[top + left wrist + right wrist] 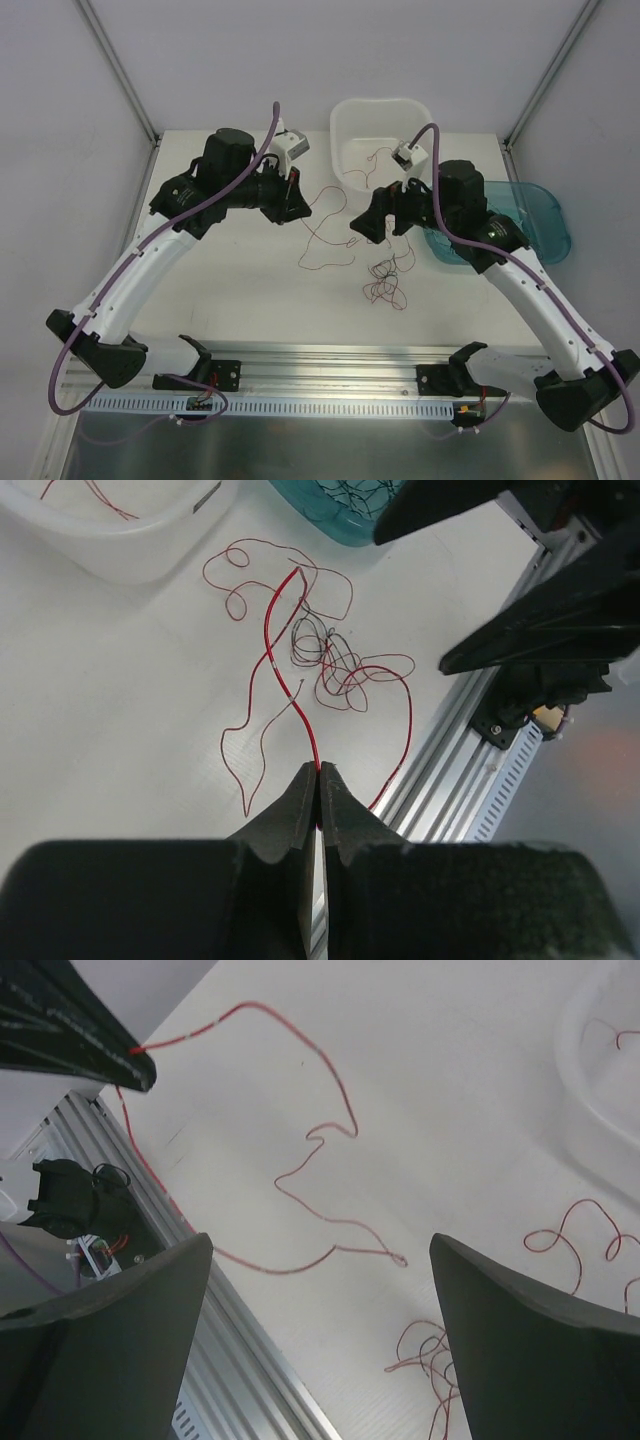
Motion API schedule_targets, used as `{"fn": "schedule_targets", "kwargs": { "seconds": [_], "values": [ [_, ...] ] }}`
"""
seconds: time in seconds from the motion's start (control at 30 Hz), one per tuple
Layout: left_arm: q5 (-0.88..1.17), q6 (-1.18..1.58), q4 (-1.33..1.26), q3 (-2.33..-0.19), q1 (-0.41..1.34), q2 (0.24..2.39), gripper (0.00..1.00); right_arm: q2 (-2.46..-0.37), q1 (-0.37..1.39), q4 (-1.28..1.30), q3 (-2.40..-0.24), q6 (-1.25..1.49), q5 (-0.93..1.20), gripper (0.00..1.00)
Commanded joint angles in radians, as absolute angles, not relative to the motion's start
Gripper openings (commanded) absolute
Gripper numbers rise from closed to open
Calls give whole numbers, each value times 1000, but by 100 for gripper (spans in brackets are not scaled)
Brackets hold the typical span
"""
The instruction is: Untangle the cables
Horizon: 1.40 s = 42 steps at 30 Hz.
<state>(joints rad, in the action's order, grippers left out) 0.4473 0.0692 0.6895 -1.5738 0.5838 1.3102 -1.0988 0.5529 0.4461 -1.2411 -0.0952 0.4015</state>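
Note:
My left gripper (pixel 297 203) (pixel 318 772) is shut partway along a long red wire (pixel 268 645) and holds it above the table. The wire hangs clear of a small tangle of thin red and black cables (pixel 385 281) (pixel 335 667) on the white table. The same red wire (pixel 352 1120) shows in the right wrist view, leading up to the left gripper's fingers (pixel 75 1025). My right gripper (pixel 366 226) (pixel 320 1245) is open and empty, hovering above the table just left of the tangle (pixel 430 1352). A loose red strand (pixel 325 240) curls between the grippers.
A white bin (pixel 345 120) (pixel 120 550) at the back centre holds a loose red wire. A teal tray (pixel 535 215) (pixel 335 515) lies at the right, behind the right arm. An aluminium rail (pixel 330 365) runs along the table's near edge.

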Motion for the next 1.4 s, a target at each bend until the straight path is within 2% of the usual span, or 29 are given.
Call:
{"fn": "schedule_targets", "kwargs": {
  "seconds": [0.0, 0.23, 0.33, 0.4, 0.43, 0.53, 0.63, 0.67, 0.77, 0.8, 0.87, 0.9, 1.0, 1.1, 1.37],
  "values": [
    [492, 12, 672, -1571, 610, 1256, 0, -1134, 558, 287, -1278, -97, 462, 95],
    [503, 12, 672, -1560, 672, 1256, 0, -1224, 571, 193, -1272, -89, 491, 87],
    [505, 14, 672, -1549, 689, 1259, 0, -1242, 572, 169, -1266, -95, 485, 74],
    [485, 18, 672, -1542, 692, 1258, 0, -1246, 571, 169, -1269, -103, 485, 57],
    [473, 18, 672, -1533, 690, 1255, 0, -1244, 569, 181, -1276, -109, 483, 38],
    [398, 28, 670, -1516, 692, 1247, 0, -1236, 569, 222, -1287, -123, 466, 1],
    [310, 43, 670, -1503, 692, 1241, 12, -1226, 569, 288, -1325, -153, 439, 1],
    [289, 58, 670, -1500, 692, 1239, 25, -1226, 568, 310, -1363, -175, 430, 1],
    [229, 78, 667, -1490, 690, 1236, 46, -1239, 561, 403, -1443, -207, 376, 0],
    [219, 80, 666, -1486, 692, 1230, 57, -1252, 557, 425, -1498, -225, 339, 1],
    [178, 90, 663, -1468, 690, 1220, 70, -1269, 548, 480, -1560, -235, 290, 1],
    [163, 94, 657, -1460, 690, 1206, 82, -1281, 545, 494, -1619, -247, 235, 1],
    [95, 104, 634, -1392, 690, 1163, 98, -1331, 526, 535, -1725, -258, 116, 1],
    [29, 114, 600, -1324, 690, 1099, 99, -1390, 500, 541, -1798, -250, 11, 1],
    [-147, 143, 450, -965, 689, 931, 99, -1569, 404, 413, -1942, -167, -184, 1]
  ]
}}
